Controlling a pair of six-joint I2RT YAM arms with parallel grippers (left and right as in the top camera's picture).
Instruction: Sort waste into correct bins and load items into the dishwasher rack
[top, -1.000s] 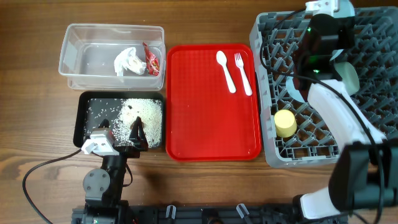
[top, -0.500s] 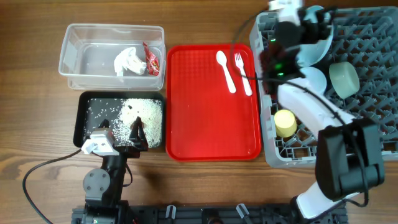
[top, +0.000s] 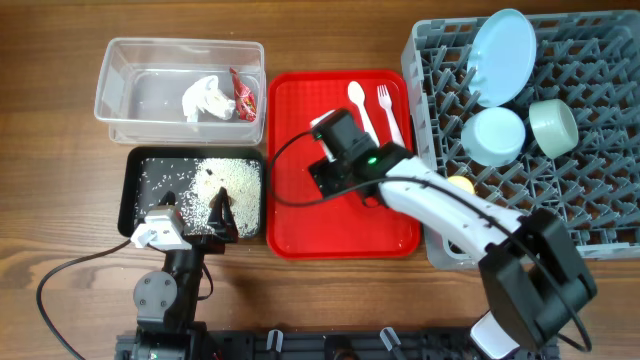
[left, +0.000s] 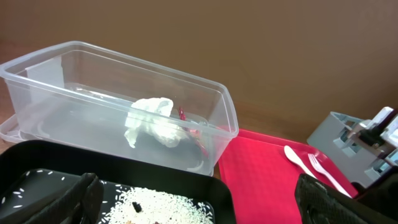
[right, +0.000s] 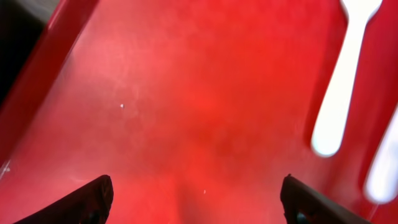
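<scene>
In the grey dishwasher rack (top: 580, 200) stand a large light-blue plate (top: 500, 55), a small light-blue bowl (top: 492, 135) and a mint bowl (top: 553, 127). My right arm half hides a yellow cup (top: 462, 184). A white spoon (top: 361, 110) and fork (top: 390, 115) lie on the red tray (top: 300, 220). My right gripper (top: 335, 165) hovers open and empty over that tray (right: 205, 93), left of the spoon (right: 339, 106). The clear tub (top: 130, 60) holds a napkin (top: 205, 98) and a red wrapper (top: 243, 95). Rice (top: 235, 178) lies in the black tray (top: 130, 200). My left gripper (left: 199, 211) stands open at its front edge.
The clear tub and the black tray sit one behind the other at the left, the red tray in the middle, the rack against the right edge. Bare wooden table shows at the far left and along the front.
My right arm has left the rack and swung left and down over the red tray. The large plate stays standing in the rack. The left arm has not moved.
</scene>
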